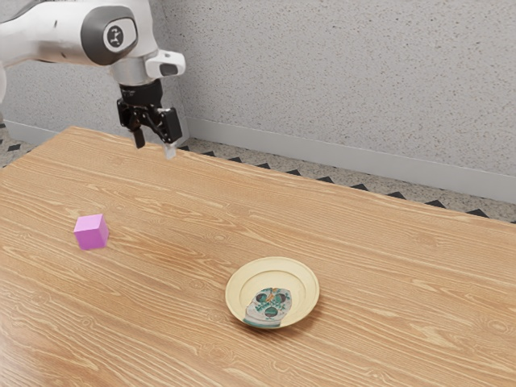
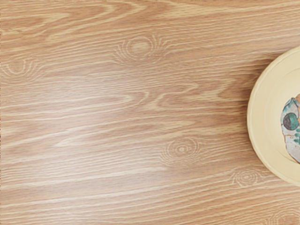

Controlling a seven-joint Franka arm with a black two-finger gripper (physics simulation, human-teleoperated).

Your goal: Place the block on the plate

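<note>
The exterior view records a pink-magenta cube-shaped block (image 1: 91,232) resting flat on the wood-grained brown desk (image 1: 177,230), toward the exterior view's left and well apart from a round, cream-coloured plate (image 1: 235,295) with a raised rim. The plate sits upright on the desk, its face marked with a grey, teal and orange design (image 1: 268,308). The wrist view, taken from above, gives one side of that plate, its pale rim and part of the design, together with a wide stretch of wood grain and several knots.

The white arm (image 1: 60,32) enters from the exterior view's upper left, runs across and bends down at the wrist. Its black two-finger gripper (image 1: 155,148) hangs raised above the level of the desktop, pointing down, and is seen in front of the desk's far edge, with the speckled grey wall (image 1: 339,81) behind the scene.

Jaws: found open, the two sides standing clearly apart, with empty space between them. They are held clear of the block and the plate, touching neither.
</note>
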